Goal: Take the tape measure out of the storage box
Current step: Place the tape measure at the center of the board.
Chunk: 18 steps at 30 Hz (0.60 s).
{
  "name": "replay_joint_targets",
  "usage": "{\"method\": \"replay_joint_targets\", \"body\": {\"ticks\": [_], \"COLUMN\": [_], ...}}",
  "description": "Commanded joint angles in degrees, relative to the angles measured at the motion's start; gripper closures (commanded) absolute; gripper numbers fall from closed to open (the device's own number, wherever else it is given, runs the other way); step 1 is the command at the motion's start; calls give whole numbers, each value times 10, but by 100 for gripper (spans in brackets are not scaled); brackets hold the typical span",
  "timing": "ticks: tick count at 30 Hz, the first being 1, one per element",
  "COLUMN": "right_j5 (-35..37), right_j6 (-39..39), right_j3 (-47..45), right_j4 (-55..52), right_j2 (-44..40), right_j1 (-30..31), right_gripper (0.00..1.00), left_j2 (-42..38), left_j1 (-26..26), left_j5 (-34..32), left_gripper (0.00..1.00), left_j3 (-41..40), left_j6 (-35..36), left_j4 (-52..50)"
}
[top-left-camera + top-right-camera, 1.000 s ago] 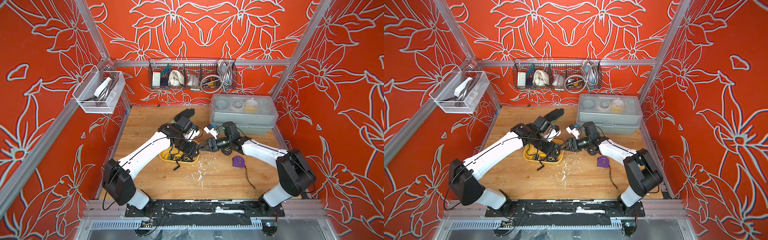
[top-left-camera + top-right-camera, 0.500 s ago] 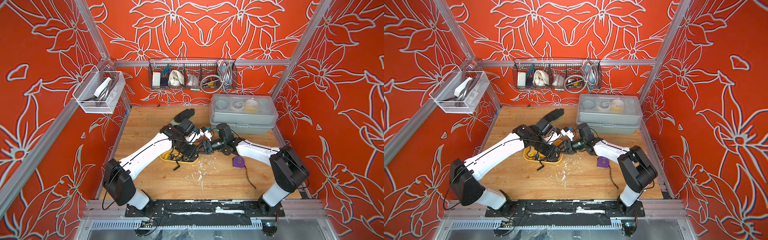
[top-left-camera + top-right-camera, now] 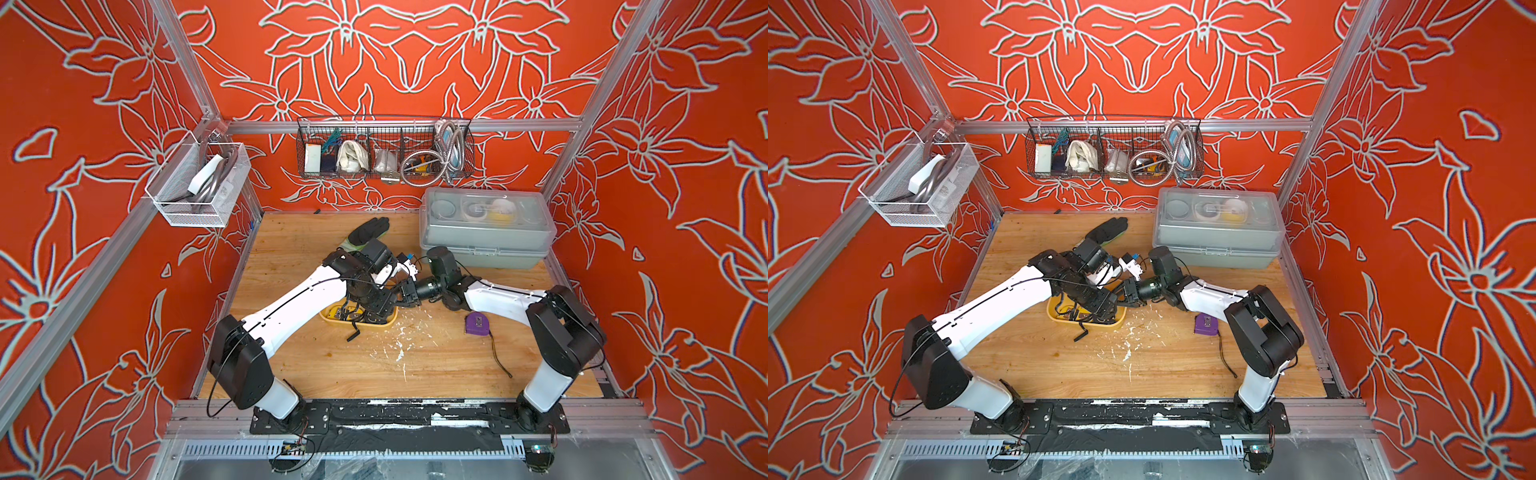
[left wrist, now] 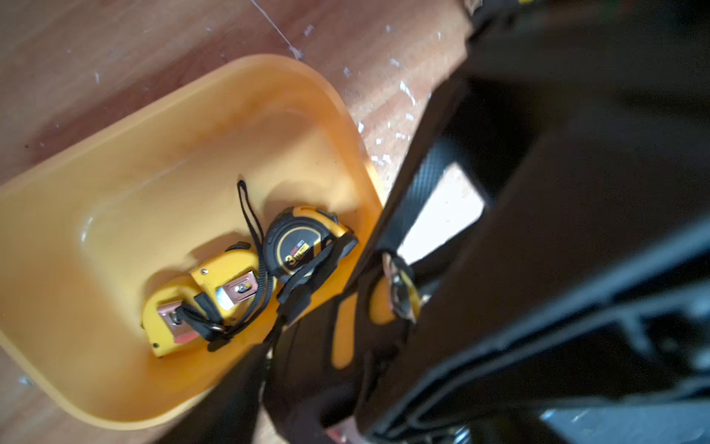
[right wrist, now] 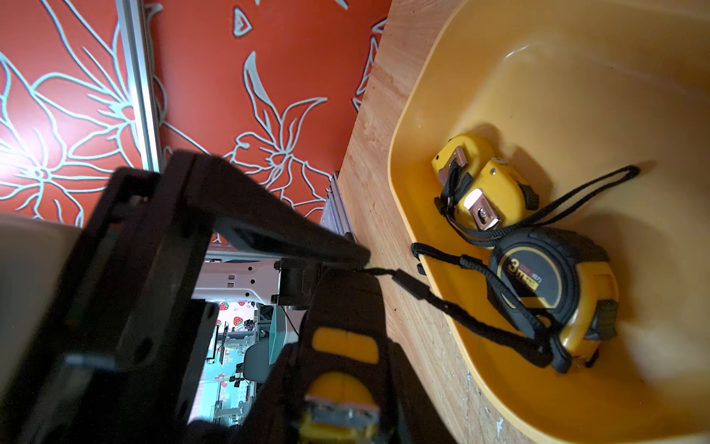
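Observation:
The yellow storage box point(image 3: 332, 322) point(image 3: 1054, 313) sits mid-table under both wrists. A black-and-yellow tape measure point(image 5: 344, 342) point(image 4: 342, 334) hangs just outside the box's right end, and my right gripper point(image 5: 342, 384) point(image 3: 401, 293) is shut on it. My left gripper point(image 4: 326, 403) point(image 3: 380, 307) stands open around the same tape measure, and its fingers point(image 5: 269, 223) no longer press on it. A black strap point(image 5: 411, 286) trails from there over the rim into the box. Three tape measures lie inside, two small yellow ones point(image 4: 199, 303) point(image 5: 488, 184) and a black 3 m one point(image 4: 299, 246) point(image 5: 553, 284).
A purple tape measure point(image 3: 478, 323) point(image 3: 1206, 324) with a black cord lies on the wood right of the box. A grey clear-lidded toolbox point(image 3: 486, 232) stands at the back right, with a black glove point(image 3: 368, 230) behind the arms. Wire baskets point(image 3: 384, 149) hang on the walls.
My right arm reached left to meet the left gripper at the box's right end, and its jaws closed on the tape measure. The left jaws opened.

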Motion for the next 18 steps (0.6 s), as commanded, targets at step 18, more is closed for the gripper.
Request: {"method": "replay_joint_targets", "body": {"ticks": [18], "right_j5": [67], "right_j6": [-127], "right_j3": [-157], "right_j4": [-253], "right_j2": [-228], "right_j1": [-299], "right_gripper": [82], "left_j2": [79], "left_j1": [76], "left_j5": [-69], "left_gripper": [0], "left_j3": [-10], "left_j6": [-98], "left_j4": [-23]}}
